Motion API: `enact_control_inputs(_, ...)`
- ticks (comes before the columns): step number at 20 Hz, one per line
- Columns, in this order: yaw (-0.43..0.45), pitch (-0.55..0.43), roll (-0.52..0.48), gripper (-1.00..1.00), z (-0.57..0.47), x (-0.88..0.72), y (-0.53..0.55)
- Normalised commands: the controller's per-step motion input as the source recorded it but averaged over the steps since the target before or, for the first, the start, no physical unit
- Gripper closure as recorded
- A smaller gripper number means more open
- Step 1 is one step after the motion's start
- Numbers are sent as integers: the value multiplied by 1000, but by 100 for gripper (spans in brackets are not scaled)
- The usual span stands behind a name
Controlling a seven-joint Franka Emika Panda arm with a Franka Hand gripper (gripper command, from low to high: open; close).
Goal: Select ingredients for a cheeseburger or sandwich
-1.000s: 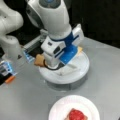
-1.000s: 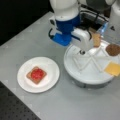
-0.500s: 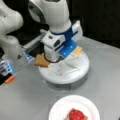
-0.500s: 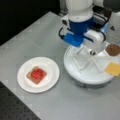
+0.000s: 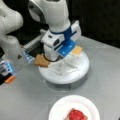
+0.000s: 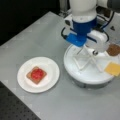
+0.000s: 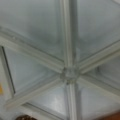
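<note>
Pincer (image 6: 86,50) low over white divided tray (image 6: 75,66); its opening cannot be told.
Sandwich (image 6: 36,74): tan toast topped with red disc, on plate (image 6: 51,66).

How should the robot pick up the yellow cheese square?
Best guess: pinch the yellow cheese square by its outer edge, coming from above. It lies flat at the rim of the white divided tray, slightly overhanging, so that edge looks free. The tool hangs over the tray's middle.

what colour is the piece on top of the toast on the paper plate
Red: a red disc on the toast square, clearest in a front view.
</note>
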Motion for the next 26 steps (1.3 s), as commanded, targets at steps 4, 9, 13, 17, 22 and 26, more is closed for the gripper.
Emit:
enact_control_inputs(4, 235, -262, -161, -100, -272, -438, 21)
enact_control_inputs(9, 213, -298, -173, -100, -232, -382, 38)
enact_control_inputs(13, 171, -284, -175, -100, -213, -341, 48)
enact_control_inputs(17, 126, -264, -160, -100, -194, -271, 80)
enact_control_inputs(22, 106, -230, -132, -100, -169, -241, 128)
enact_control_inputs(26, 97, -222, -120, -100, -161, -235, 108)
